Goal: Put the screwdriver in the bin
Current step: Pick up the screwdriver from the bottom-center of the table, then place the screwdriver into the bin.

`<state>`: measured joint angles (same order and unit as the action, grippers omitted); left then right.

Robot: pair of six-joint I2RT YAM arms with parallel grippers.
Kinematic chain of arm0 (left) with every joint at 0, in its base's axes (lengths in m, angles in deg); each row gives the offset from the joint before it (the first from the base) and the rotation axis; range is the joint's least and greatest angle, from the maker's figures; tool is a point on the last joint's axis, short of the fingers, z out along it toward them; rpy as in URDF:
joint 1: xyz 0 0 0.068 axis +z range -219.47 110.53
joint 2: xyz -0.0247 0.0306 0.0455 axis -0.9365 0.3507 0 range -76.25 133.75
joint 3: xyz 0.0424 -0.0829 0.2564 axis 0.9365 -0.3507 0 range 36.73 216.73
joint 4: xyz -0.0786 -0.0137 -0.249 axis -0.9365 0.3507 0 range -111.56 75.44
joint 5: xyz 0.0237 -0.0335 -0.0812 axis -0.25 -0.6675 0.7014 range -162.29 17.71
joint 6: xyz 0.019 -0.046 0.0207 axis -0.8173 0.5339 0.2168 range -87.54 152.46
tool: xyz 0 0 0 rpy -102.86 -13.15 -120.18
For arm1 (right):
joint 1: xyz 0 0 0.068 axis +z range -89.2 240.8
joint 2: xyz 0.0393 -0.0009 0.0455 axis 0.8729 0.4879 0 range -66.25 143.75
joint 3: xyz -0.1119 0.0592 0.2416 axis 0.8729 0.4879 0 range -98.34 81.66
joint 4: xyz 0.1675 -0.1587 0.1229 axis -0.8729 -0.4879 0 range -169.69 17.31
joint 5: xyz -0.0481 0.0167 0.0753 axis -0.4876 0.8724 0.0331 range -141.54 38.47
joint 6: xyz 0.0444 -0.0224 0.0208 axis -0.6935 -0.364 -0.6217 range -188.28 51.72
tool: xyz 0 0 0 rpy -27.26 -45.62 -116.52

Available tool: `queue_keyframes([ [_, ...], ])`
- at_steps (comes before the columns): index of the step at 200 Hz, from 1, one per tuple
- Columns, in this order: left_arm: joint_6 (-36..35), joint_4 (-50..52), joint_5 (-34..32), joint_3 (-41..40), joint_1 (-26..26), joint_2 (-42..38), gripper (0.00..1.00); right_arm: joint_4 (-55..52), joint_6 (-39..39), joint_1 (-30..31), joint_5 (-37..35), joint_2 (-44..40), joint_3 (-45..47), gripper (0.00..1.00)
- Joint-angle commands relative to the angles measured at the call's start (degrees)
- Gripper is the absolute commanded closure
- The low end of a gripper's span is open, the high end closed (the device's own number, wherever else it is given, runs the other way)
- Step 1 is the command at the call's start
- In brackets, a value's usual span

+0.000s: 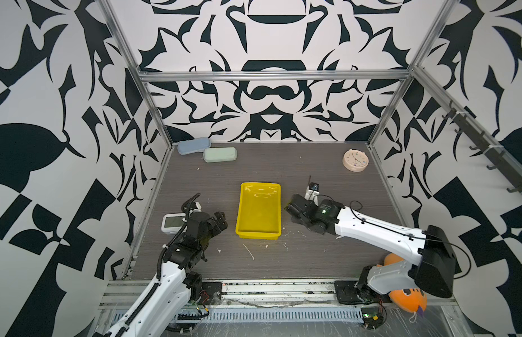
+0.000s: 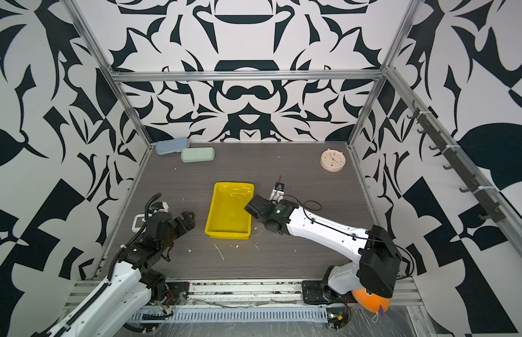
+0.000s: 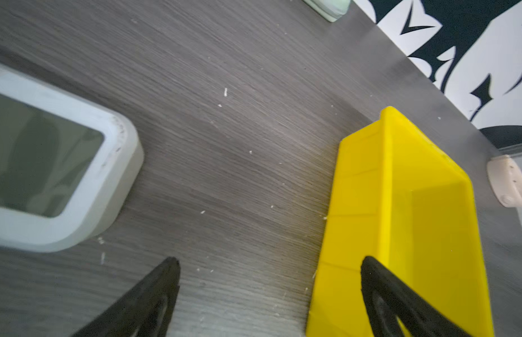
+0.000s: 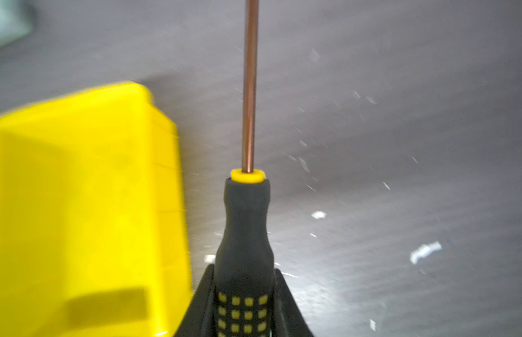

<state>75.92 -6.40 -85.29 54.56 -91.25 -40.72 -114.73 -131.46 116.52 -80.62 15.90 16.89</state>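
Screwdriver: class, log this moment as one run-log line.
right gripper: shut on screwdriver handle | bin: empty, beside screwdriver | left gripper: open, holding nothing

The bin (image 1: 258, 210) on the table (image 1: 312, 256), screwdriver (image 4: 244, 227) just right of the bin, round clock (image 1: 355, 160) far behind-right, near case (image 1: 220, 154) behind-left, corner case (image 1: 194, 145) beyond that, display unit (image 1: 172, 223) left of the bin.

Bright, even light in both top views for me. Glare streaks the bin (image 1: 259, 192) floor, and the walls (image 1: 49, 87) bow toward the edges. My right wrist view is smeared: bin blurred, screwdriver (image 4: 245, 233) sharp, table (image 4: 370, 277) glaring white beside it.
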Motion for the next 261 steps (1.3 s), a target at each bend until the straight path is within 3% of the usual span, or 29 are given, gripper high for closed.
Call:
queue_keyframes([
  [1,-0.5,-0.9,2.6,-0.5,-0.1,-0.6,0.01,2.5,6.3,1.5,-0.8,6.3,-5.9,0.86],
  [33,-0.2,-0.6,2.2,-0.5,-0.1,-0.2,0.01,9.9,7.0,2.8,5.6,18.0,-13.7,0.86],
  [71,-0.2,-0.9,2.4,-0.4,0.0,0.4,0.01,8.2,6.7,3.0,10.3,30.7,-24.5,0.88],
  [100,-0.3,-0.9,2.4,-0.3,0.0,0.4,0.01,9.7,4.5,3.0,13.6,35.7,-26.2,0.88],
  [129,-0.7,-1.7,2.9,-0.8,-0.1,-0.1,0.00,11.2,2.3,3.0,14.9,37.4,-25.2,0.88],
  [152,-1.2,-2.7,3.6,-1.1,0.0,0.1,0.09,11.4,2.1,3.0,15.6,38.2,-25.1,0.88],
  [181,-1.1,-2.6,3.4,-0.9,-0.1,0.3,0.10,11.0,2.0,3.0,15.7,38.3,-24.7,0.84],
  [206,-1.2,-2.9,3.9,-0.8,0.0,1.1,0.10,11.6,1.8,2.9,15.1,37.1,-23.6,0.78],
  [242,-1.2,-2.7,3.6,-0.2,0.0,2.9,0.09,10.8,3.9,2.9,14.3,35.1,-23.3,0.59],
  [261,-1.3,-2.9,3.6,-0.3,-0.1,3.0,0.09,9.9,4.2,2.7,13.6,33.2,-22.2,0.57],
])
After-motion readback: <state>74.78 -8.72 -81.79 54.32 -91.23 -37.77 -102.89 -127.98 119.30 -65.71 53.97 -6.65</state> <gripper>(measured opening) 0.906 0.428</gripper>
